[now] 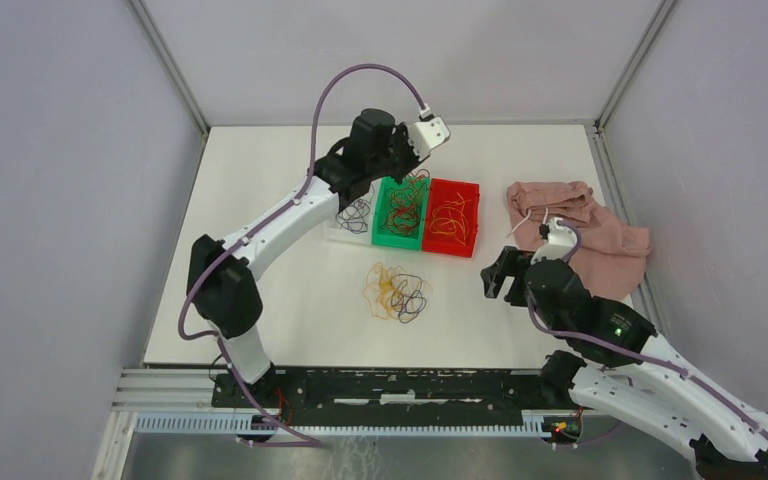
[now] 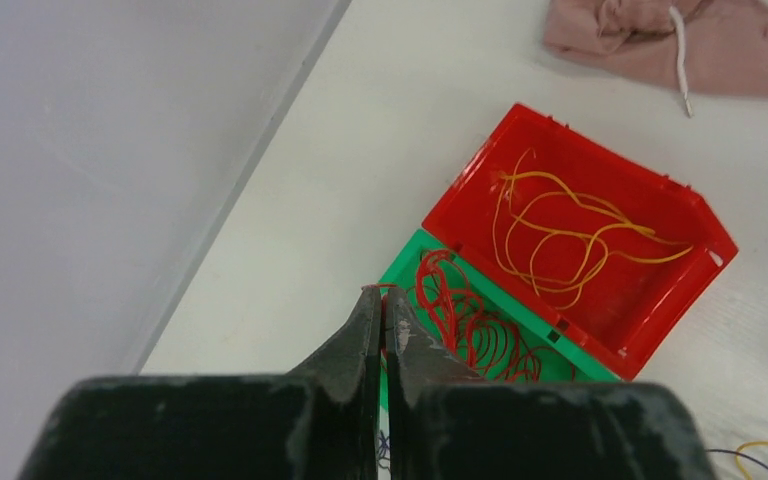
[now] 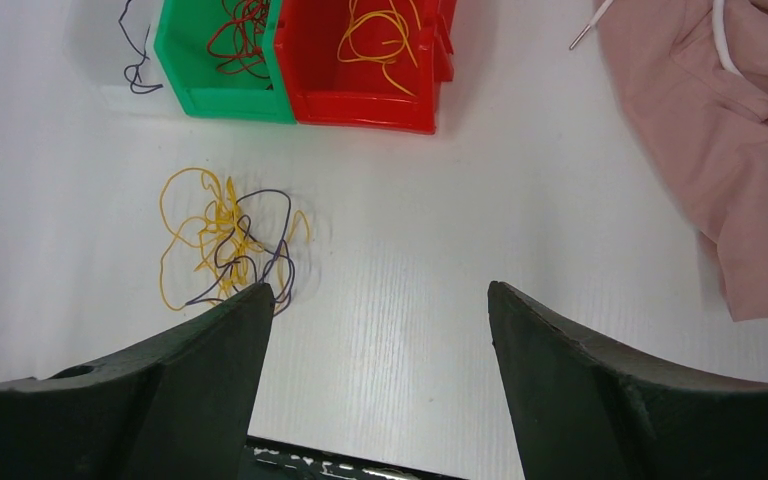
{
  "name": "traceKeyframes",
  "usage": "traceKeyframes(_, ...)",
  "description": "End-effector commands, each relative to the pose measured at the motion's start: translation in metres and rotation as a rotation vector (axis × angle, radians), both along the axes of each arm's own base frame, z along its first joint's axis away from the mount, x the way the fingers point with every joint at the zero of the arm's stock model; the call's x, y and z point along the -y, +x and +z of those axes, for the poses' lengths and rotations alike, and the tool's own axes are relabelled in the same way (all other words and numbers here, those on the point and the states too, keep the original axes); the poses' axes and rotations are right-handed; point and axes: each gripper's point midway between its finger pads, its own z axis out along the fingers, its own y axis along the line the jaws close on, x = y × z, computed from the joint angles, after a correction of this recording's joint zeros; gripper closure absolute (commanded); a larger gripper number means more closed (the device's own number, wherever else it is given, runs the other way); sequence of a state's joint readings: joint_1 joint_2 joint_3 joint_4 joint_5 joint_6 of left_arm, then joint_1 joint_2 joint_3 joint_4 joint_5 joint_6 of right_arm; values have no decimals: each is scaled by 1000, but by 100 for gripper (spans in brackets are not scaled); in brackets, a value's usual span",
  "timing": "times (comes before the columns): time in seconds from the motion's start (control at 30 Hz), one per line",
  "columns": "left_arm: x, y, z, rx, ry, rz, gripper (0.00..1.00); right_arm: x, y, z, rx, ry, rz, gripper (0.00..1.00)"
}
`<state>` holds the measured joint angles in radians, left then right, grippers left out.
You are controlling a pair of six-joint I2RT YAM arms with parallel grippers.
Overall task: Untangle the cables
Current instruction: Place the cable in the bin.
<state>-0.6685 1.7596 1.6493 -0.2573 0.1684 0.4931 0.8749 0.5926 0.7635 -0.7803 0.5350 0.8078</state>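
My left pincer (image 2: 382,300) is pressed together over the green bin (image 2: 401,263) with 1 red strand (image 2: 373,288) at its tips, likely to drop it in with its own colour. My fingers hide whether I truly hold it. My right pincer (image 3: 380,296) hangs spread wide beside the yellow-and-purple tangle of cables (image 3: 222,240), placed for the next pull.

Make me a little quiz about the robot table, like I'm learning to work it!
1. True or false: the red bin holds yellow cables.
2. Which pincer is open? A. left pincer B. right pincer
3. Fill in: the tangled clump on the table mixes yellow and ____ cables.
Key: 1 true; 2 B; 3 purple.
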Motion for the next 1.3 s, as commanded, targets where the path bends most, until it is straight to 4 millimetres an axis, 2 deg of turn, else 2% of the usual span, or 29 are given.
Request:
traceKeyframes(0.0,-24,20,-41,8,122,90,97,-1,6,5,28,35,-31,15)
traceKeyframes(0.1,-36,33,-60,27,183,125,97,-3,7,4,24,32,-33,15)
traceKeyframes(0.27,-39,39,-92,41,266,108,97,-9,12,1,16,29,-35,15)
traceKeyframes(0.47,-27,41,-128,-33,272,80,97,-14,18,0,7,14,-39,15)
traceKeyframes(0.67,-16,43,-160,-102,261,59,97,-12,20,-3,9,4,-57,15)
traceKeyframes(0.77,-16,42,-185,-139,284,59,97,-12,20,-6,12,12,-65,15)
traceKeyframes(0.93,-11,40,-197,-187,266,57,96,-12,21,-10,5,7,-64,15)
traceKeyframes(1.0,-10,39,-190,-202,269,49,83,-13,21,-10,4,7,-65,15)
traceKeyframes(1.07,-12,37,-176,-212,282,41,52,-13,21,-11,4,8,-64,16)
traceKeyframes(1.1,-12,37,-165,-217,280,36,29,-13,21,-11,5,10,-62,15)
traceKeyframes(1.13,-11,38,-151,-219,266,24,17,-14,21,-12,5,11,-61,15)
traceKeyframes(1.2,-12,35,-130,-224,248,6,5,-17,21,-13,2,20,-51,16)
traceKeyframes(1.27,-16,31,-105,-224,227,-7,2,-20,22,-14,-2,25,-44,15)
